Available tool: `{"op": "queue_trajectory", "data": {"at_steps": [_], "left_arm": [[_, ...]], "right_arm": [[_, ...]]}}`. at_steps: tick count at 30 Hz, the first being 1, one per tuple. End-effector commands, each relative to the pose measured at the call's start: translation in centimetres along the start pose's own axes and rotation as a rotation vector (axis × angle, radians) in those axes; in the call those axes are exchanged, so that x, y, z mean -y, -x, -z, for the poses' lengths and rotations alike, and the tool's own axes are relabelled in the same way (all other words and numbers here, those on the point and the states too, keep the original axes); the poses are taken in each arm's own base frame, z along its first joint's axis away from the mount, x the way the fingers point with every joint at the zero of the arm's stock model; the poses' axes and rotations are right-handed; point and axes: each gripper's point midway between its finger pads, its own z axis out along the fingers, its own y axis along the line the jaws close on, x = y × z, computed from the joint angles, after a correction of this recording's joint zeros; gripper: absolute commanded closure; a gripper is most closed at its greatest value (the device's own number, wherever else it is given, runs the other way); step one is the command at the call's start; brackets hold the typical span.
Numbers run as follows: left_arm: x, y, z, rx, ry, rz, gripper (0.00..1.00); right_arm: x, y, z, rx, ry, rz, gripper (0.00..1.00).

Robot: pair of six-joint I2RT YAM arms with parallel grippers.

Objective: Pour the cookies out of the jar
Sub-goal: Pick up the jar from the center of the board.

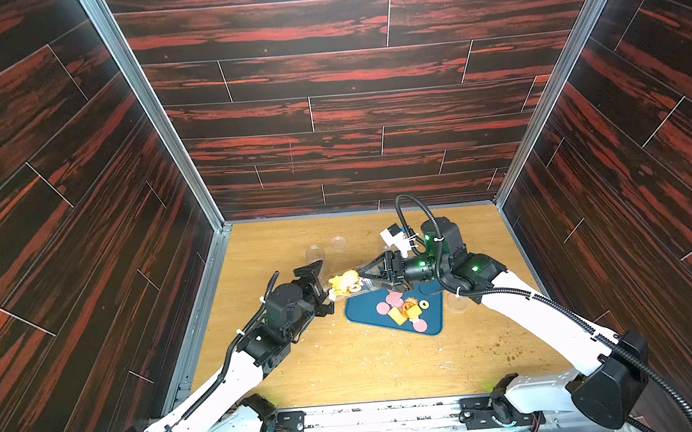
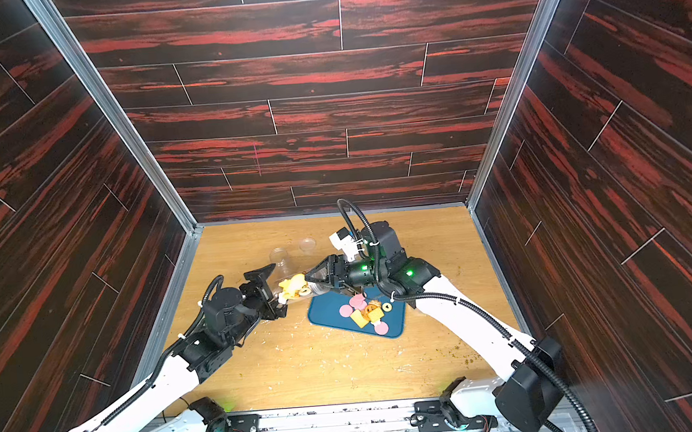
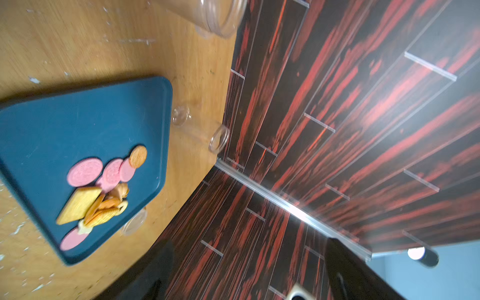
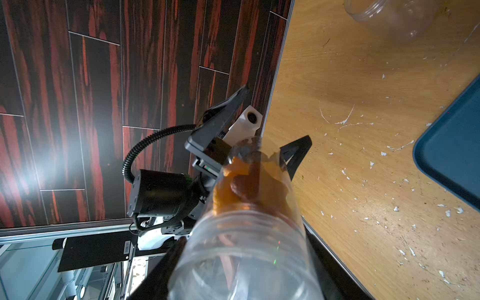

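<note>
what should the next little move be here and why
Probably bring the left gripper to the base of the jar. The right gripper holds the jar near its mouth, roughly level, and the cookies inside sit at the base end, near the left gripper's open jaws. A second grip could raise that end to tip them onto the tray.

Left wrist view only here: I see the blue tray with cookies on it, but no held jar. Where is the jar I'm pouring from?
Observer: The right pincer holds the jar on its side.
Operator: Anything left inside?
Observer: Yes, cookies sit bunched at its closed end, far from the right pincer.
Operator: And my left pincer?
Observer: The left pincer is open, its jaws near that closed end.
</note>
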Motion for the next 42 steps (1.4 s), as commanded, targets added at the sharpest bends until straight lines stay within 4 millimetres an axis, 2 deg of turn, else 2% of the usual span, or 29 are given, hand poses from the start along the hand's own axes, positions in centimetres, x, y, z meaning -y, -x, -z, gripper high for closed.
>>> {"op": "queue_trajectory", "data": {"at_steps": [1, 5, 9, 18, 24, 29, 38, 42], "left_arm": [[1.7, -4.4, 2.0, -0.207, -0.077, -0.031, 0.06], [1.5, -3.6, 3.3, -0.194, -0.105, -0.022, 0.06], [1.8, -4.3, 3.7, -0.227, -0.105, -0.024, 0.05], [3.2, -6.4, 2.2, -0.295, -0.115, -0.056, 0.09], [3.4, -7.2, 1.4, -0.327, -0.105, -0.076, 0.12], [2.5, -6.3, 2.2, -0.288, -0.077, -0.153, 0.11], [3.0, -5.2, 3.1, -0.247, -0.141, -0.116, 0.12], [2.7, -5.1, 3.9, -0.241, -0.108, -0.193, 0.09]], "right_arm": [[-0.1, -0.7, -0.6, -0.042, 0.013, 0.015, 0.39], [-0.2, -0.2, -0.1, -0.03, 0.018, 0.017, 0.39], [-0.5, 0.0, -0.2, -0.032, 0.024, 0.024, 0.39], [-0.1, -0.6, -0.3, -0.032, 0.045, -0.011, 0.39], [0.0, -1.0, 0.0, -0.029, 0.035, -0.007, 0.39], [-0.3, -1.1, 0.8, -0.016, 0.011, 0.018, 0.39], [0.4, -1.6, 0.3, -0.026, 0.037, -0.018, 0.39], [-0.3, -1.2, 0.9, -0.009, 0.015, 0.011, 0.39]]}}
